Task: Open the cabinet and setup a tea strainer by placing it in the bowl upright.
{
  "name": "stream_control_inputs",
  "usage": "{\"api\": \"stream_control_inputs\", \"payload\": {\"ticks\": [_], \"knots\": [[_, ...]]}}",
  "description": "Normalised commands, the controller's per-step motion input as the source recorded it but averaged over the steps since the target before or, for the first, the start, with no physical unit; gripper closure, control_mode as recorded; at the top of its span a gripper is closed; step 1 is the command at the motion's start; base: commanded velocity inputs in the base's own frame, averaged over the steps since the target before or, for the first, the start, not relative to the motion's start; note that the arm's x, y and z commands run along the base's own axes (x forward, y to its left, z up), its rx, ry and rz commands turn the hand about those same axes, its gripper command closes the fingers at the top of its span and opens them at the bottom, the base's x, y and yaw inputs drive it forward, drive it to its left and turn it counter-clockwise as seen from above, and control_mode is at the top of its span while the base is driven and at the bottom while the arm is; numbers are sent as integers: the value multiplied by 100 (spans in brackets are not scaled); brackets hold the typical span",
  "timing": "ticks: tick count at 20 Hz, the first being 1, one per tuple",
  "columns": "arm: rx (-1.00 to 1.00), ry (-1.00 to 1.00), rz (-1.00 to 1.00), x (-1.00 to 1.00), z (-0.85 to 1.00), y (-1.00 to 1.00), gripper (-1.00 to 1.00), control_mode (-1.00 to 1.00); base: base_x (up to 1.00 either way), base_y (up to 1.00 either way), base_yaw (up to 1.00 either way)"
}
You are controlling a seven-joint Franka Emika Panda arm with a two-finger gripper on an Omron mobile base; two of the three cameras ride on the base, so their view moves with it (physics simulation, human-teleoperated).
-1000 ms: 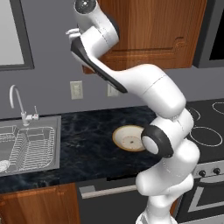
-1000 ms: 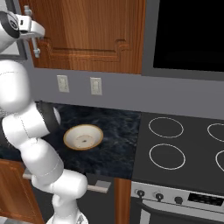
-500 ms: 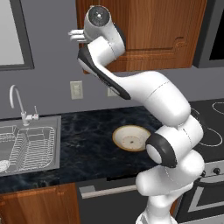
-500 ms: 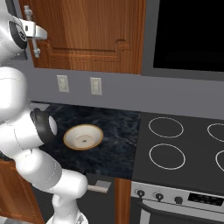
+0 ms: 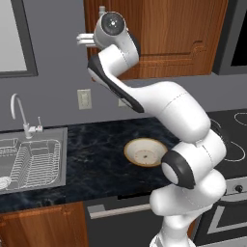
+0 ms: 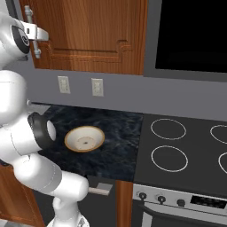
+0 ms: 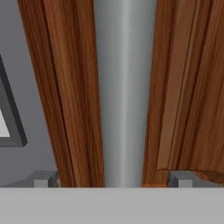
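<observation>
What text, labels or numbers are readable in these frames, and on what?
None readable in any view.
Silver-grey stove control panel with round knobs: no legible markings.
Cream wall outlet plates: blank.
Reddish-brown wooden wall cabinet door: plain wood.
Shallow cream-white bowl with tan rim: just specks at its centre, no lettering.

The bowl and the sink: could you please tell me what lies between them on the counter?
Nothing: between the bowl and the sink is bare dark counter, in the left base view.

I can read no writing, label, brand, number or sign anywhere I look; every surface before me is bare of lettering.
</observation>
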Motion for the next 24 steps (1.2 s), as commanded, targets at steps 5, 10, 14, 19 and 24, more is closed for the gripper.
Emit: {"api": "stream_control_inputs", "payload": {"ticks": [5, 10, 14, 19, 24], "knots": [[0, 0, 0, 28, 0, 0, 100, -100, 0, 0, 0], [0, 0, 0, 25, 0, 0, 100, -100, 0, 0, 0], [0, 0, 0, 16, 0, 0, 100, -100, 0, 0, 0], [0, 0, 0, 2, 0, 0, 100, -100, 0, 0, 0], [0, 1, 0, -19, 0, 1, 100, -100, 0, 0, 0]]}}
